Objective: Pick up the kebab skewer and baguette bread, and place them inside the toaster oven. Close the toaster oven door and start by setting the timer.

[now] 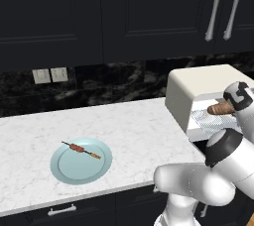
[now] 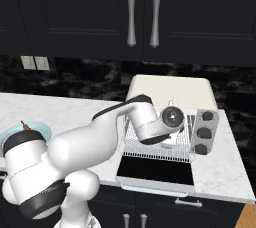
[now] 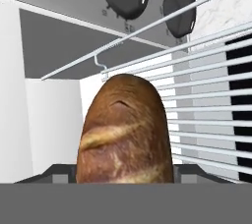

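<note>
Hand view: the end effector [image 3: 125, 181] grasps the baguette bread [image 3: 125, 129], long axis pointing ahead over the wire rack [image 3: 211, 100] of the toaster oven [image 1: 208, 88]. Fingertips are hidden, so the grip is probable. The kebab skewer [image 1: 81, 149] lies far left on its plate [image 1: 74, 170].

white marble counter [image 1: 134, 121] bears plate [image 1: 64, 168] and toaster oven [image 1: 198, 84].
</note>
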Controlling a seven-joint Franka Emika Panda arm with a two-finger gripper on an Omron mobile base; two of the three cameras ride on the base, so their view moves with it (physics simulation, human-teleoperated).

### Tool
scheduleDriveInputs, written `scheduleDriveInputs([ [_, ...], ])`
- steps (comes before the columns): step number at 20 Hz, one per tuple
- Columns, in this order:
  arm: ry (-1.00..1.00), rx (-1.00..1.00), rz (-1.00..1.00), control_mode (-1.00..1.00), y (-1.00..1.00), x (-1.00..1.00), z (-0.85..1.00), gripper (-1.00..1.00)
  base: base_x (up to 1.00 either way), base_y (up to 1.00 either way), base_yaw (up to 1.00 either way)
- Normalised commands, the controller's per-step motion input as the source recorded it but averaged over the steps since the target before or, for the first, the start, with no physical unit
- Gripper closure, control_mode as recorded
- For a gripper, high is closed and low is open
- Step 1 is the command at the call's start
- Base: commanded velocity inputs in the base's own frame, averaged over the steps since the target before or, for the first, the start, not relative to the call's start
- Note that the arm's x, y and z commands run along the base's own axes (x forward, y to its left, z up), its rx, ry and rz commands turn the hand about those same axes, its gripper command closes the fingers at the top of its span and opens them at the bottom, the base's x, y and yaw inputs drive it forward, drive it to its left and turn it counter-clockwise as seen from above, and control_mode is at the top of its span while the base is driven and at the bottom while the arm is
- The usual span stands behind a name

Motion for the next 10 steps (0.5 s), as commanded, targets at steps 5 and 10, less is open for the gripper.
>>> scheduleDriveInputs([
  [5,-0.05,0.05,-0.01,-1.0,0.02,0.14,-0.02,1.0,0.0,0.0,0.0],
  [10,-0.01,0.0,0.0,-1.0,0.15,0.16,-0.04,-1.0,0.0,0.0,0.0],
])
